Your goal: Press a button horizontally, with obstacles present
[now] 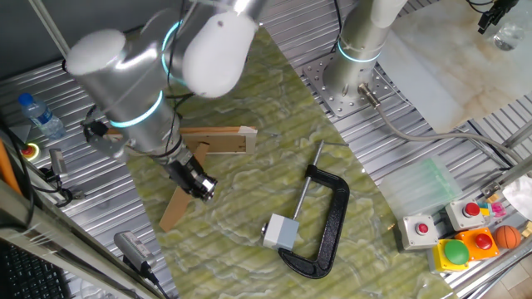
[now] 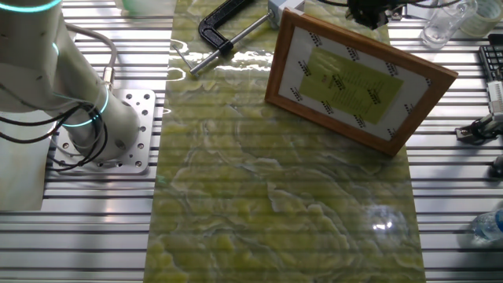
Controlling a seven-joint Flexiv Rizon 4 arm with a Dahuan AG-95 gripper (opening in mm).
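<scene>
Button (image 1: 280, 232) is a small light-grey cube with a darker grey side face, matte with square edges. It sits on the green-yellow marbled mat (image 1: 249, 178), touching the black C-clamp (image 1: 326, 228), inside the clamp's mouth at the screw end. The clamp is dull black metal with a curved frame and a long shiny steel screw rod.

Obstacles: the two light-brown wooden pieces (image 1: 218, 139) are parts of one standing picture frame to the left of the button, well apart from it. One is its top rim, the other its stand leg, a narrower slat running diagonally under the arm; both are partly hidden by it. In the other fixed view the same wooden frame (image 2: 357, 79) stands tilted, brown rim around a white inset with a yellow-green patch.

Gripper (image 1: 199, 186): a dark cylindrical end hanging low over the slat, left of the button. Fingertips are closed.

The table (image 1: 391, 141) is ribbed aluminium. Grey boxes with red buttons (image 1: 420, 230) and a yellow box (image 1: 453, 253) with a green button sit at the right edge.
</scene>
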